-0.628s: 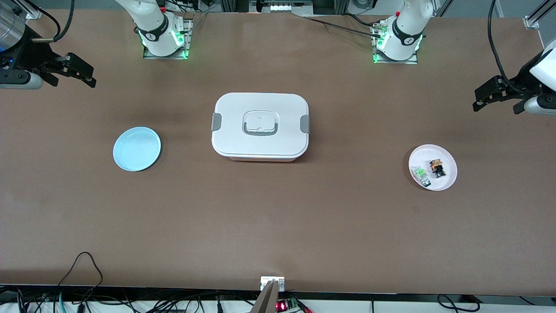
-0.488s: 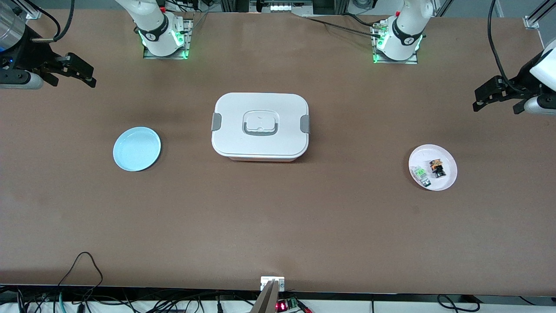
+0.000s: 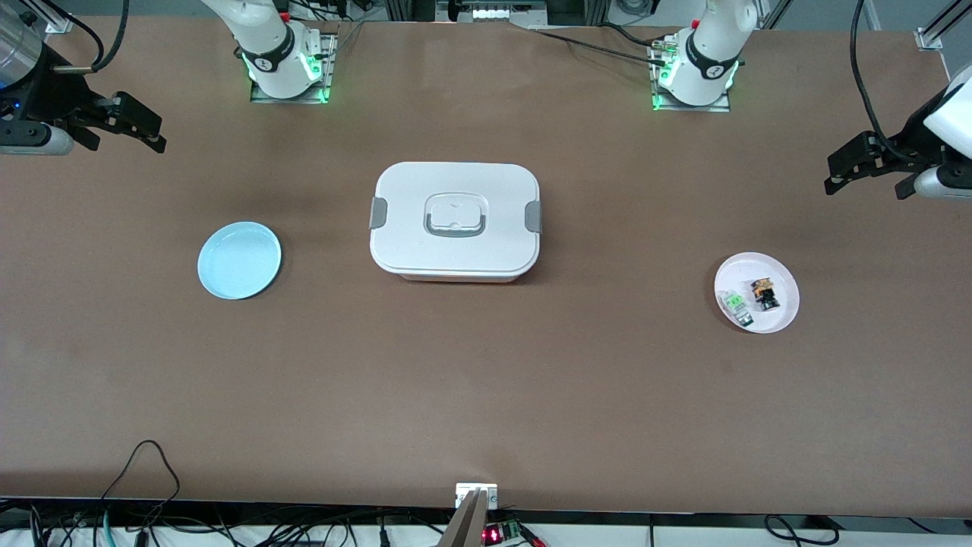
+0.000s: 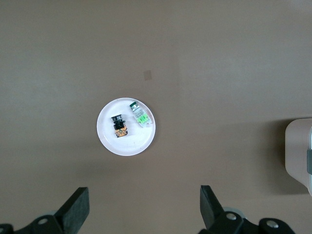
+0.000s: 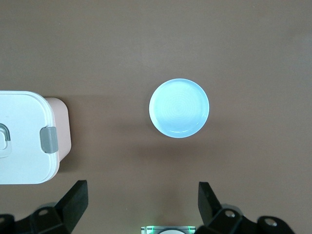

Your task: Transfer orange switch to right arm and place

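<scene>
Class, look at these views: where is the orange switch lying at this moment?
The orange switch lies on the white plate toward the left arm's end of the table, beside the clear-and-green part; the left wrist view shows it too.

Black-orange switch (image 3: pixel 765 293), seemingly white plate (image 3: pixel 782 317).
</scene>
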### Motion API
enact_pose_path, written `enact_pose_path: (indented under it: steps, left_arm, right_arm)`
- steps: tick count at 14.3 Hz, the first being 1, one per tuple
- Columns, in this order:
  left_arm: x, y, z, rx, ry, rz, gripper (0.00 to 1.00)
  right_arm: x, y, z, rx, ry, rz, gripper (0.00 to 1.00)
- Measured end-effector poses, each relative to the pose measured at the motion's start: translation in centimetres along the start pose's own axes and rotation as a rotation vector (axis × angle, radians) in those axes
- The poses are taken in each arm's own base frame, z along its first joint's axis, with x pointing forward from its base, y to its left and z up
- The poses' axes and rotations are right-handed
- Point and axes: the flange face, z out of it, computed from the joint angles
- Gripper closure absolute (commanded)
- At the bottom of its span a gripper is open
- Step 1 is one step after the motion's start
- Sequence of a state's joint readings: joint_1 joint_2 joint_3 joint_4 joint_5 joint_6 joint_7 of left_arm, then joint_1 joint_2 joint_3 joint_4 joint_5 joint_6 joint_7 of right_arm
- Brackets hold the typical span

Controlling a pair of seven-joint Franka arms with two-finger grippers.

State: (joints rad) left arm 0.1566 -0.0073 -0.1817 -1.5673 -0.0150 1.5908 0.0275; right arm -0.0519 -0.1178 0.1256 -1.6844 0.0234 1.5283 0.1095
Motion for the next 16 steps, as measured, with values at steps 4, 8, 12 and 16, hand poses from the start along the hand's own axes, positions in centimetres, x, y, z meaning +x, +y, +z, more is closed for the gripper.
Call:
enact_pose_path:
  steps: [4,8,12,16]
  left_arm:
    - [0.0,0.1,0.0,0.0,0.0,0.001,0.0]
    - [0.0,0.1,0.0,0.0,0.0,0.002,0.0]
    - [0.3,0.0,0.6,-0.002,-0.009,0.002,0.0]
    - [1.5,0.0,2.7,-0.01,-0.033,0.004,0.0]
  right_arm:
    - [0.0,0.0,0.0,0.0,-0.001,0.0,0.0]
    - [0.0,0.0,0.0,0.0,-0.003,0.0,0.0]
    - [0.0,0.0,0.0,0.0,-0.004,0.0,0.0]
    - [0.0,0.0,0.0,-0.001,-0.004,-0.001,0.0]
